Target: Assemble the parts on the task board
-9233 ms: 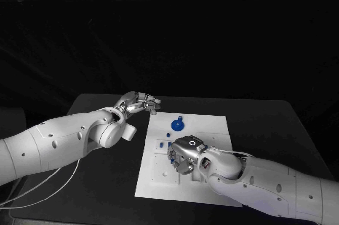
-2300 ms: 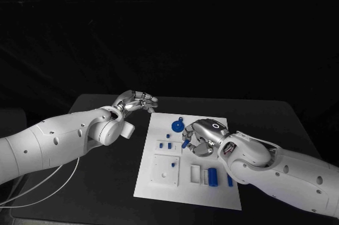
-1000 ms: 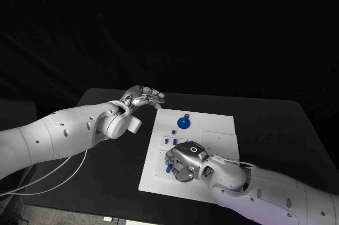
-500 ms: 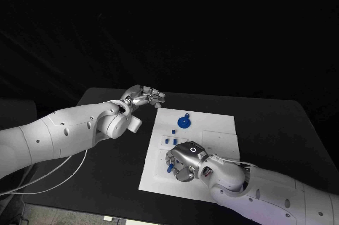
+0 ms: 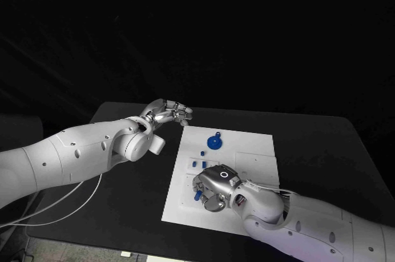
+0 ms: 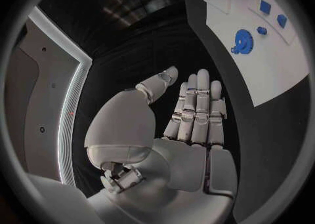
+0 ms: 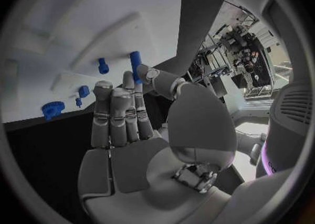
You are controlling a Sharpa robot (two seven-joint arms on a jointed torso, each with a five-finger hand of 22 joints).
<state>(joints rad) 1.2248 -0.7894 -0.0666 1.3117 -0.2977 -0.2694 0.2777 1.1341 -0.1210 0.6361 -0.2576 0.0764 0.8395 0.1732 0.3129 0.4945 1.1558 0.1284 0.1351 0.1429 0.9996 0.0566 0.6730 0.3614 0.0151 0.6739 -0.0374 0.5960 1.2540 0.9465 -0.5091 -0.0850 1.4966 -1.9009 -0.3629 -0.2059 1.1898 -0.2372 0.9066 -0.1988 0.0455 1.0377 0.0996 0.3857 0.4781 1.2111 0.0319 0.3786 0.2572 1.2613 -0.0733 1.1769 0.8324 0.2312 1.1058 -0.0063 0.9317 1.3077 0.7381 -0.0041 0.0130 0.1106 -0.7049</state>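
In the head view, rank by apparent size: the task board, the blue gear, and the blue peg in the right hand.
1. Task board, by far the largest.
2. Blue gear.
3. Blue peg held by the right hand; partly hidden, so its rank is unsure.

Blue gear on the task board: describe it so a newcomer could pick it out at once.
Start at the white task board in the middle of the black table. Go to its far end, near the left hand. The blue gear lies there with a small blue piece right beside it: round, toothed and larger than the small blue pieces nearer the right hand.
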